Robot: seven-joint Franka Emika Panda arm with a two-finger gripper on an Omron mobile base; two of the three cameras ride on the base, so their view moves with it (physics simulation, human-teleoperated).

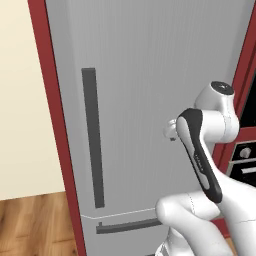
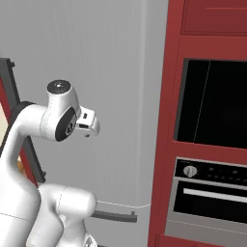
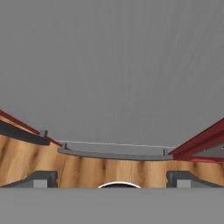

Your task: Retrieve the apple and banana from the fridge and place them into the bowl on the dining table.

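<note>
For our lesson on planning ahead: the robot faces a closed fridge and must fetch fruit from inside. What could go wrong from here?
1. The fridge door is shut, and the open gripper holds nothing; it sits well to the right of the vertical bar handle, so a reach could meet flat door and slip.
2. The oven stands close on the right; a wide swing of the arm might strike it.
3. The drawer handle lies low near the arm's base and might be grabbed by mistake.

Three close views facing one door
Both base cameras look forward at the tall grey fridge [image 1: 145, 75]; the hand camera faces it nearer, door at twelve o'clock.
</note>
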